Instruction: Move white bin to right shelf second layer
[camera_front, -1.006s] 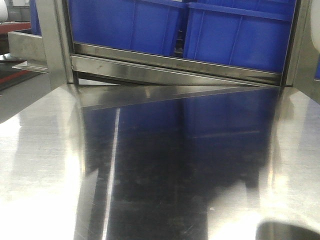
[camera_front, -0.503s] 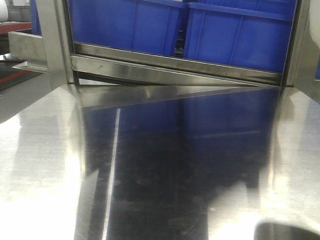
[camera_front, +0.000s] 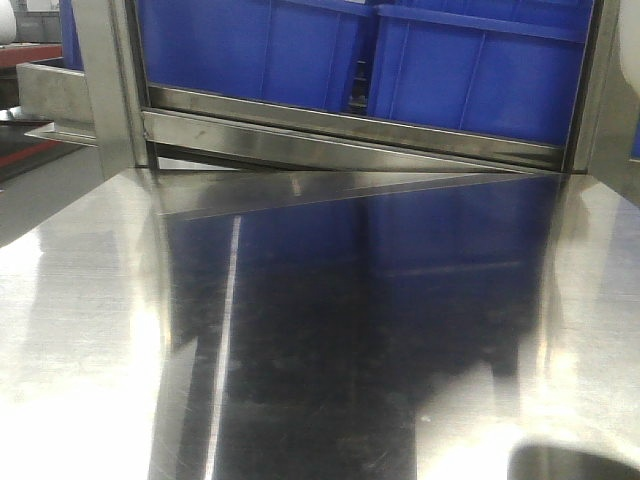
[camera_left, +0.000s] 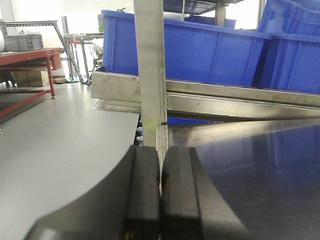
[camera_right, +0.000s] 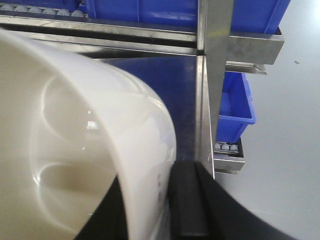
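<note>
The white bin (camera_right: 75, 130) fills the left of the right wrist view, its cream wall and rounded rim close to the camera. My right gripper (camera_right: 150, 195) is shut on that wall, one black finger inside the bin and the other finger (camera_right: 187, 200) outside it. Beyond the bin, a rack level with small white rollers (camera_right: 35, 9) and a flat steel front bar (camera_right: 110, 27) runs across the top; it looks like the right shelf second layer. My left gripper (camera_left: 160, 170) is shut on nothing, low over the left edge of the steel tabletop (camera_left: 250, 170). The bin does not show clearly in the front view.
Large blue crates (camera_front: 300, 50) sit on the rack behind the mirror-like tabletop (camera_front: 330, 330). Upright steel posts (camera_left: 150, 70) (camera_right: 217, 65) stand at the table's corners. A smaller blue crate (camera_right: 232, 107) rests on a lower roller level right of the post. A blurred grey shape (camera_front: 575, 462) shows at the front view's bottom right.
</note>
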